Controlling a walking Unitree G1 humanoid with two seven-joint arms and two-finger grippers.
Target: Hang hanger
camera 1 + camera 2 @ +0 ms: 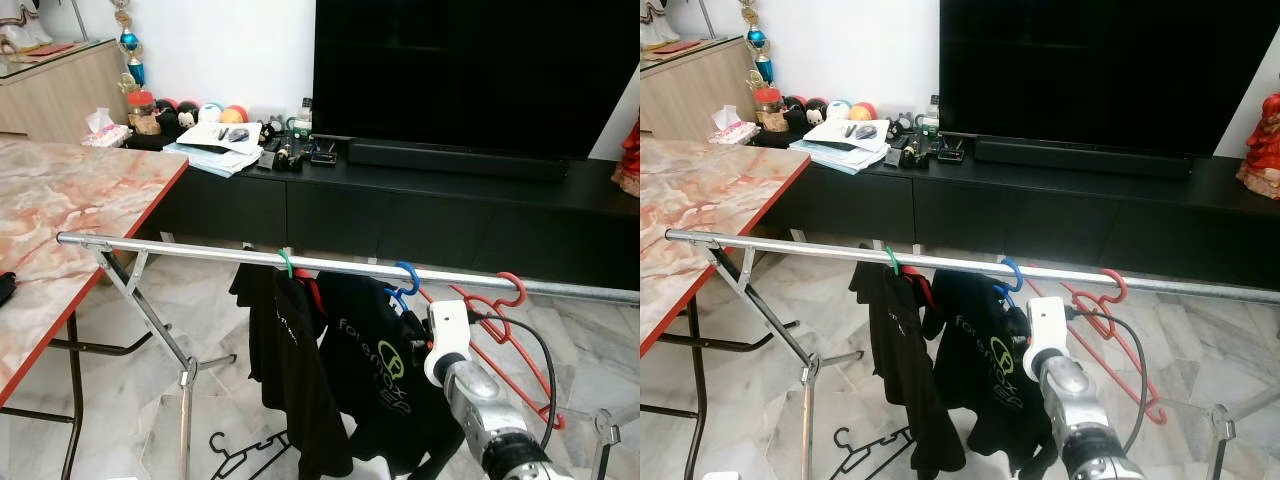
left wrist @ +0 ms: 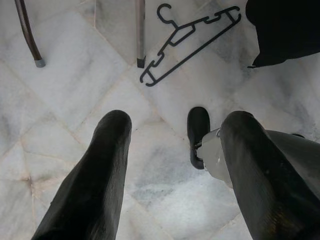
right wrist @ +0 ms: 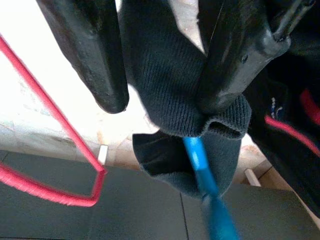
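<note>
Room: living room, marble floor, dark TV unit across the upper frame, marble table at left.
Rail: blue hanger with black shirt hooked mid-frame, red hanger beside it.
Right tool: spread around the shirt's collar.
Left tool: spread, over floor.
Handling: soft shirt slips; hold the stiff hanger neck, I'd say.
</note>
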